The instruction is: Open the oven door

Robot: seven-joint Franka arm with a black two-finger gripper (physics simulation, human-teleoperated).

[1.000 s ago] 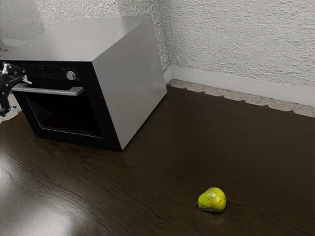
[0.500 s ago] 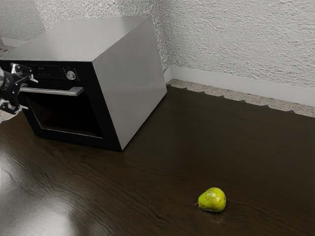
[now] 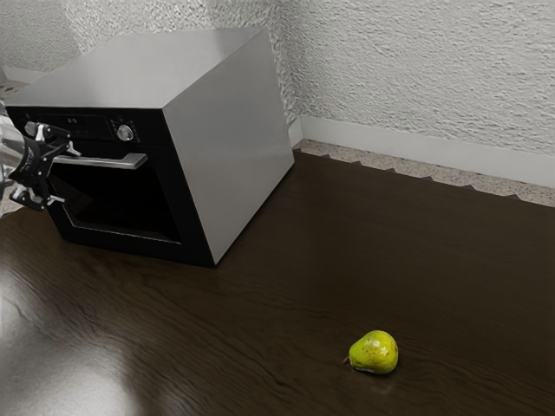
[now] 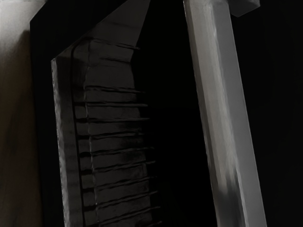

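From where I stand, the gripper has its two fingers spread well apart, clamped on nothing. Right by the upper fingertip is the long metal handle of the oven door; whether they touch, I can't tell. The door is shut, just ahead of the gripper, and through its window the wrist view shows ridges inside. Beyond the handle, above it, sits a round knob on the oven. Well apart from the gripper, toward the exterior view's right, a yellow-green pear lies on the dark wooden table.
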